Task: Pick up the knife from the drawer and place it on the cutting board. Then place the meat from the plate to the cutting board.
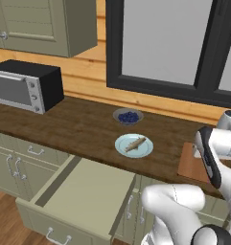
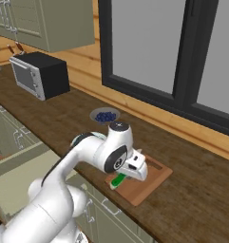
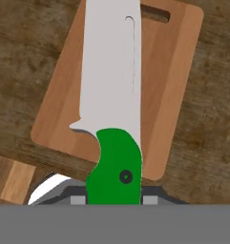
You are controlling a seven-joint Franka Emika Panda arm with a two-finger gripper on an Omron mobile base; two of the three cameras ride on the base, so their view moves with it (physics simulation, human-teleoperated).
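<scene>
- The knife (image 3: 114, 95) sits in our gripper (image 2: 128, 174), which is clamped on the green handle, blade pointing out along the hand view over the cutting board (image 3: 169, 90).
- In the right base view the knife hangs just above the board's near left part, not yet resting on the wood.
- We judge the step in hand is the set-down: lower until the blade lies flat, keep it within the board's edges, and only then release.
- We should leave bare board beside the blade for the meat (image 1: 135, 143), which lies on the plate (image 1: 121, 145) to the left.
- The drawer (image 1: 83, 196) stands open and may catch our arm.
</scene>
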